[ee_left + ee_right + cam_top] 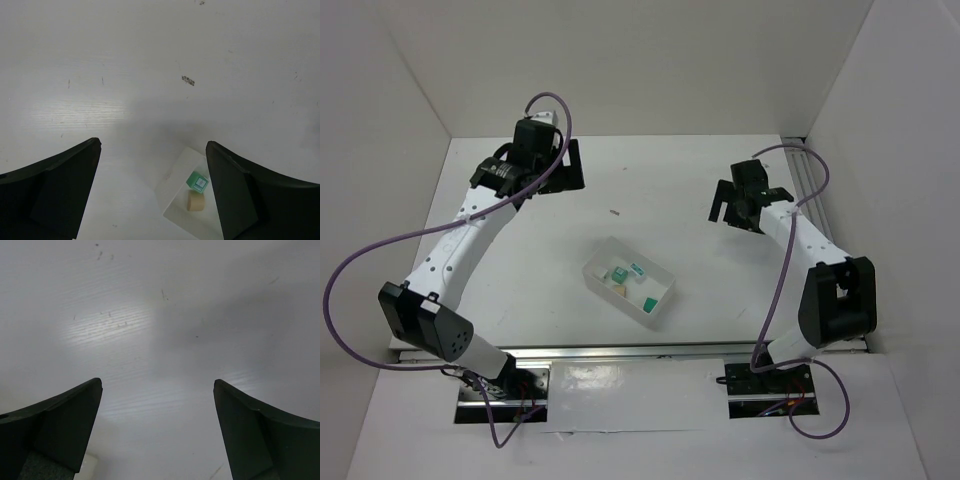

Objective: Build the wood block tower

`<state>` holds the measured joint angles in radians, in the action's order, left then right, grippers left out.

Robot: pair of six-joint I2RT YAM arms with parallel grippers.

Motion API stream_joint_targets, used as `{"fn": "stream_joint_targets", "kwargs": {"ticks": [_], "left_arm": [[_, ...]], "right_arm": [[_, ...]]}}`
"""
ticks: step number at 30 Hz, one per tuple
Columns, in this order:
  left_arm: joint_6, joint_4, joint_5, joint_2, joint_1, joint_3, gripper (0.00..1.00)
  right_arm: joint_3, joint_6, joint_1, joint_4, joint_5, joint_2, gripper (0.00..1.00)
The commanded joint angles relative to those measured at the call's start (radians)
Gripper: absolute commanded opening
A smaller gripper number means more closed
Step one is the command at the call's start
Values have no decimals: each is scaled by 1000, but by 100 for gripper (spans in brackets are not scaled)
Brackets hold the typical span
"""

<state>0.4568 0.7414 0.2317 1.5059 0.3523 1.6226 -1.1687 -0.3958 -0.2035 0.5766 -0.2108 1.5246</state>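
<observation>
No tower stands yet. The green blocks (617,272) and the tan block (620,290) lie loose in the clear tray (663,308), midway along the worktop's (650,180) near edge. The left end effector (152,145) and right end effector (157,382) hover toward the far corners, both spread and empty. The likely next move is for one to reach into the tray and pinch a green block.

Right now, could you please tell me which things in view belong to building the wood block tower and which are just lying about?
For the job:
- teal-green wooden cubes, loose, not yet stacked
- pale tan wooden piece, beside them

Just lying about:
- clear plastic tray, which holds those blocks
- small dark speck, beyond the tray
</observation>
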Motion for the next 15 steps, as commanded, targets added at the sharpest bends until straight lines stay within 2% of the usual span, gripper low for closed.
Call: {"fn": "stream_joint_targets", "kwargs": {"ticks": [1, 4, 8, 11, 15], "left_arm": [[37, 3, 20, -23, -4, 3, 100], [58, 48, -25, -23, -4, 43, 100], [108, 20, -153, -35, 42, 8, 100], [181, 10, -116, -26, 149, -20, 97], [394, 101, -8, 66, 312, 40, 95]], "right_arm": [[32, -41, 29, -3, 4, -27, 100], [41, -51, 38, -3, -7, -27, 100], [32, -70, 59, 22, -47, -27, 100], [44, -83, 59, 22, -58, -56, 100], [95, -74, 69, -29, -49, -148, 100]]}}
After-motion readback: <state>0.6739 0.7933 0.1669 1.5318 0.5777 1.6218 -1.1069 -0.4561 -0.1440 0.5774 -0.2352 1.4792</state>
